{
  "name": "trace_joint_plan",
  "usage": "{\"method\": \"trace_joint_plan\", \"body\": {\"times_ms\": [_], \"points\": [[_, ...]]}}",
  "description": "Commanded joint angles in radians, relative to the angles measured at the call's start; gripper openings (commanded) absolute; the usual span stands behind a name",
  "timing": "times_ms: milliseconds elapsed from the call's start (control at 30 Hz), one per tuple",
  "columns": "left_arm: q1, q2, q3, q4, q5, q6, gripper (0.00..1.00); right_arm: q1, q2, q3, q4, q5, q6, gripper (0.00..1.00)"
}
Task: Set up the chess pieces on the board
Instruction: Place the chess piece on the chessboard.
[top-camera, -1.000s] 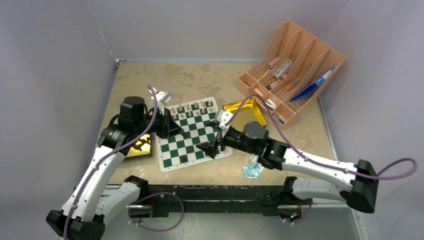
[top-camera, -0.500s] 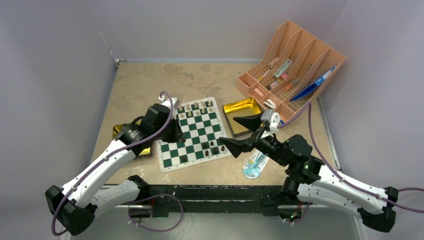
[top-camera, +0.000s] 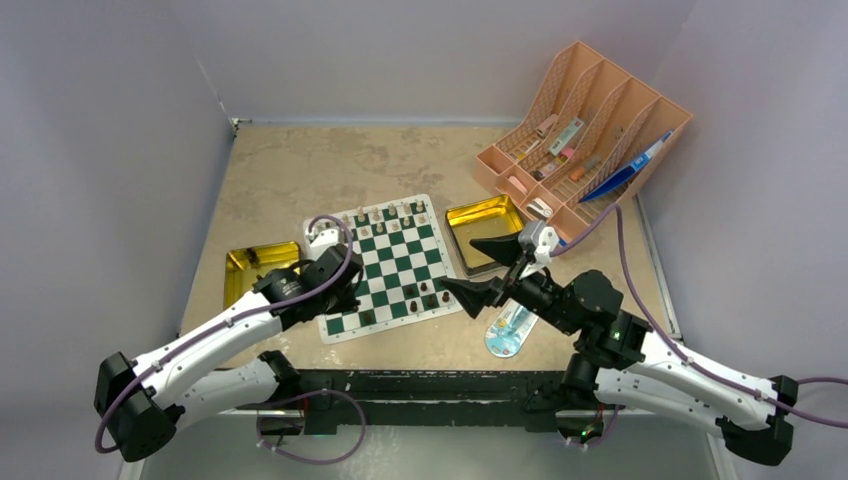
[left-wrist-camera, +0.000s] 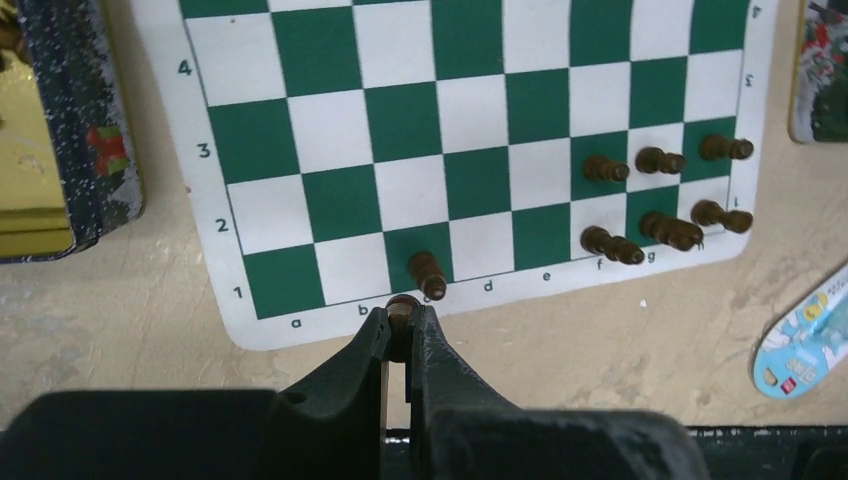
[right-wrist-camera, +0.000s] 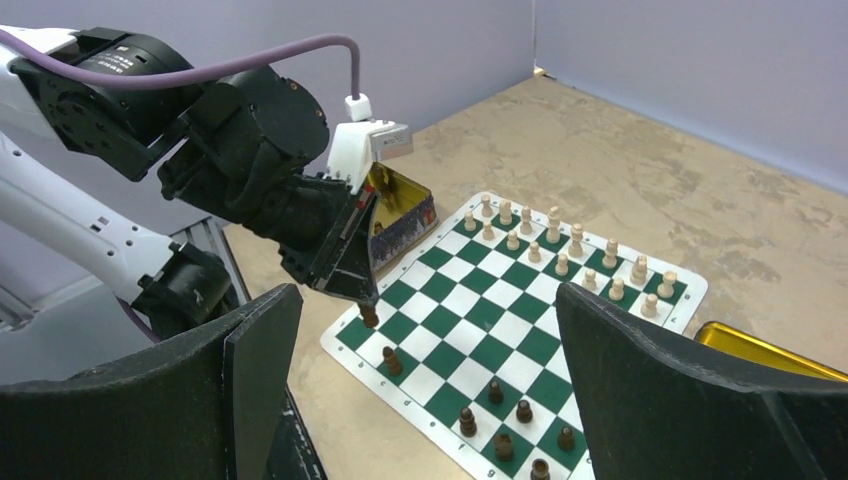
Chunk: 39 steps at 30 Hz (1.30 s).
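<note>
Dark piece (left-wrist-camera: 402, 302) is pinched upright in left gripper (left-wrist-camera: 402, 318), seemingly just above board (left-wrist-camera: 200, 150) near-left corner squares; right gripper (top-camera: 456, 263) is spread wide, farther off.

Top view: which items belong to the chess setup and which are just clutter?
Job: board; cream pieces; brown pieces; held brown piece pinched in left gripper.
Clutter: orange rack; gold tin right of board; gold tin left of board; blue oval card.
</note>
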Motion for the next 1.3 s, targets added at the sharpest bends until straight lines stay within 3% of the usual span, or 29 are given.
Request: {"method": "trace_joint_plan", "body": {"times_ms": [0, 767, 1267], "points": [[-0.004, -0.025, -0.041, -0.026, -0.103, -0.156, 0.0, 0.0, -0.028, 0.019, 0.011, 0.027, 0.001, 0.99], [-0.003, -0.02, -0.191, 0.145, -0.131, -0.164, 0.0, 0.001, -0.018, 0.02, 0.007, 0.024, -0.003, 0.99], [-0.004, 0.041, -0.211, 0.165, -0.111, -0.156, 0.0, 0.0, 0.002, 0.023, 0.019, 0.024, -0.011, 0.99]]}}
